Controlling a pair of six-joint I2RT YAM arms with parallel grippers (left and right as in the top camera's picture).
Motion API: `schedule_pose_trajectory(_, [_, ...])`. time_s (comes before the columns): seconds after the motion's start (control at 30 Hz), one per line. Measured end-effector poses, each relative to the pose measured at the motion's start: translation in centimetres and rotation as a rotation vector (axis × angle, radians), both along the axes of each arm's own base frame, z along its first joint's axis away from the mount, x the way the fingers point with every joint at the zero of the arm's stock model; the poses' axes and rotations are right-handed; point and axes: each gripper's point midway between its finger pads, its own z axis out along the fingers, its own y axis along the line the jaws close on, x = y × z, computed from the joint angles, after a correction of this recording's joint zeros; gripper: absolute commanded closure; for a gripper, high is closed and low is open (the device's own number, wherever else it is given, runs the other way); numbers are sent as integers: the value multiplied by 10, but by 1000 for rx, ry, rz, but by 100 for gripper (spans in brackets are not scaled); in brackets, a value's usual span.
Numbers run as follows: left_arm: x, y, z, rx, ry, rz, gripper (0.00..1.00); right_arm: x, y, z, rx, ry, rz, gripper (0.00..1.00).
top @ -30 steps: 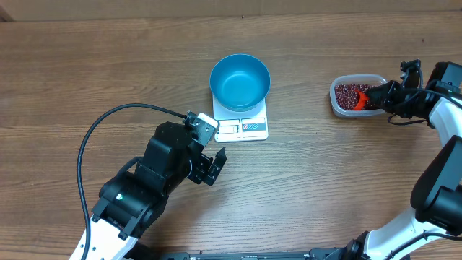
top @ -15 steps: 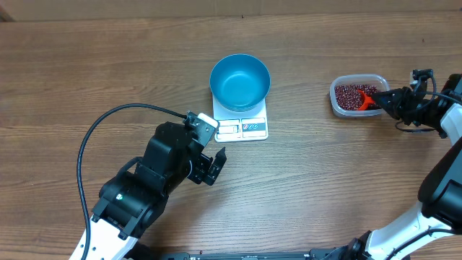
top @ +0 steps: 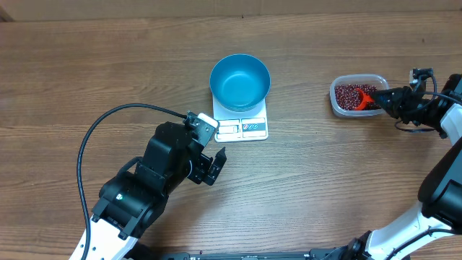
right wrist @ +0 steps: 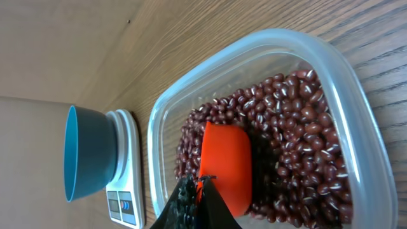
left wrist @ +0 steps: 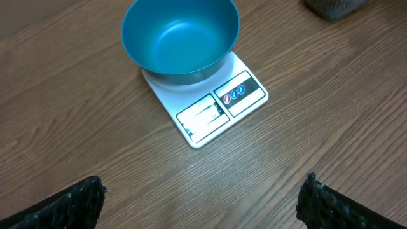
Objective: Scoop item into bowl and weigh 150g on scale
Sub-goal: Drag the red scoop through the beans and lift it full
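The blue bowl stands empty on the white scale at the table's middle. The maroon beans fill a clear tub to the right. My right gripper is shut on the handle of an orange scoop, whose head lies among the beans inside the tub. In the right wrist view the scoop runs out from my right gripper. My left gripper hovers open in front of the scale, well short of the bowl, with bare wood between its fingers.
A black cable loops over the table left of my left arm. The bowl and scale lie left of the tub in the right wrist view. The table's far edge runs along the top.
Over the past second my right gripper drew back a little to the right with the scoop, then stayed still. The left arm has not moved.
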Motion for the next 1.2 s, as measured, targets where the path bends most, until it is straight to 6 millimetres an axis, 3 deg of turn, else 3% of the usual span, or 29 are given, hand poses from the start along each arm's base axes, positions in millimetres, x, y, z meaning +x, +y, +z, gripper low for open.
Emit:
schedule_pose_trajectory(0.47, [0,0,0,0,0,0,0,-5,-15,14,80,-56,-27,96])
schedule_pose_trajectory(1.2, [0,0,0,0,0,0,0,-6,-5,35,196,-127,15,96])
